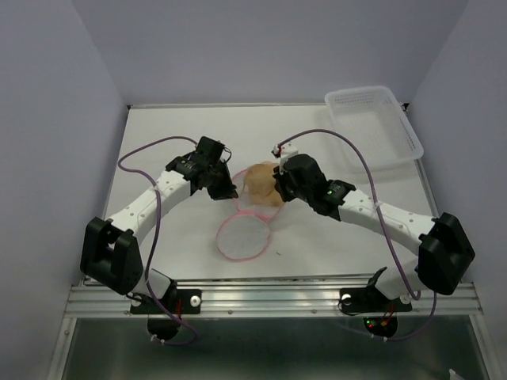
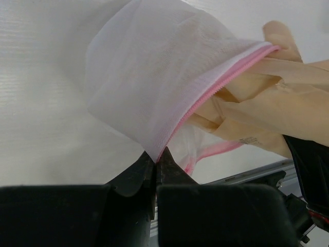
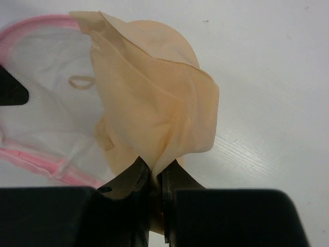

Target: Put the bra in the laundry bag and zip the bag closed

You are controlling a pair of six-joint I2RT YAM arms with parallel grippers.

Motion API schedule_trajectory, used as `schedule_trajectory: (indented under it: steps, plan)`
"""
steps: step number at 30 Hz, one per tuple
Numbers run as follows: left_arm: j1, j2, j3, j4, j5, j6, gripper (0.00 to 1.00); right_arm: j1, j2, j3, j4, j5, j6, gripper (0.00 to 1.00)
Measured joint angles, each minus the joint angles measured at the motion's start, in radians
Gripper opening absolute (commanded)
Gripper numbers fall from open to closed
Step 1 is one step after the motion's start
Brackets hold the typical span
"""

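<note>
The white mesh laundry bag (image 1: 244,233) with its pink zipper rim lies open at the table's middle. My left gripper (image 2: 156,160) is shut on the bag's upper rim (image 2: 154,98), lifting the mesh flap. The tan bra (image 3: 154,108) hangs from my right gripper (image 3: 157,170), which is shut on a fold of its fabric. In the top view the bra (image 1: 261,184) sits at the bag's far opening, between the two grippers. Part of the bra (image 2: 267,98) lies inside the lifted rim and part sticks out. The bag's pink rim (image 3: 41,23) curves past the bra's left side.
A clear rectangular plastic basket (image 1: 372,127) stands at the back right of the table. The white tabletop (image 1: 174,134) is bounded by lilac walls on three sides. A metal rail (image 1: 269,297) runs along the near edge by the arm bases.
</note>
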Motion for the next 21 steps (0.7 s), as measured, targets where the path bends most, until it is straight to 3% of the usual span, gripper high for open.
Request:
schedule_trajectory:
  steps: [13,21]
  plan:
    - [-0.005,0.002,0.055,-0.011,-0.003,0.033,0.00,0.087,0.092,0.079,-0.019,-0.070,-0.136,0.01]
    - [-0.005,0.007,0.055,-0.010,-0.002,0.033,0.00,0.094,0.195,0.127,-0.046,-0.060,-0.097,0.01]
